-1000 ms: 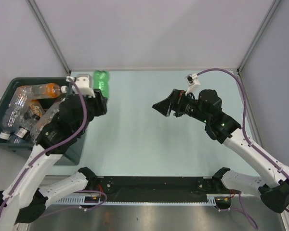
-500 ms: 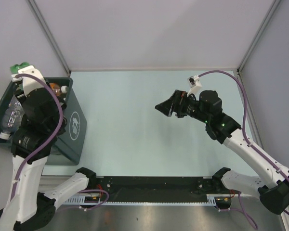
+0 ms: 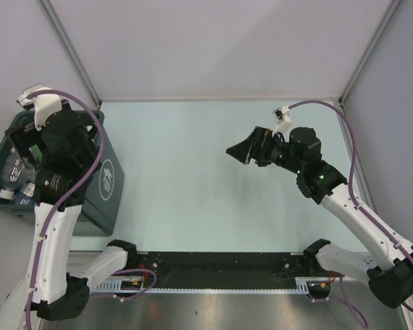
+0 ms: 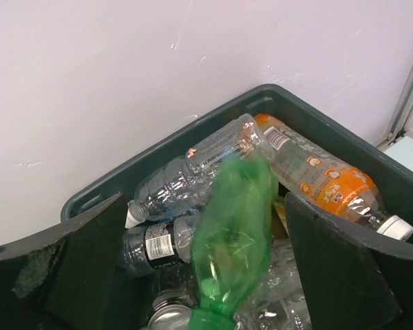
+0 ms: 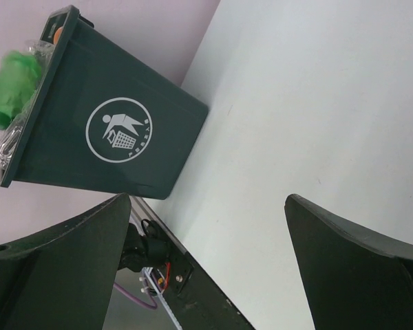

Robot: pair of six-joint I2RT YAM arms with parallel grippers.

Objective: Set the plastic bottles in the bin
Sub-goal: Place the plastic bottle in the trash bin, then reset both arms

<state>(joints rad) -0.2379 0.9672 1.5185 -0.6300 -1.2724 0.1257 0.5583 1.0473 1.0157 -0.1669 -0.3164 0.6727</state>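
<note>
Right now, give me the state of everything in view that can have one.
bin: upright, holding a pile of bottles.
left gripper: open, gripping nothing, above the bin.
right gripper: open, empty.
green bottle: capped, blurred, ungripped, atop the pile.
orange bottle: capped, lying in the bin.
clear bottles: crumpled, lying in the bin.

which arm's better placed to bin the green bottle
left: the left gripper is open right above the bin, green bottle between its fingers; the right gripper is over the table, away from it
</note>
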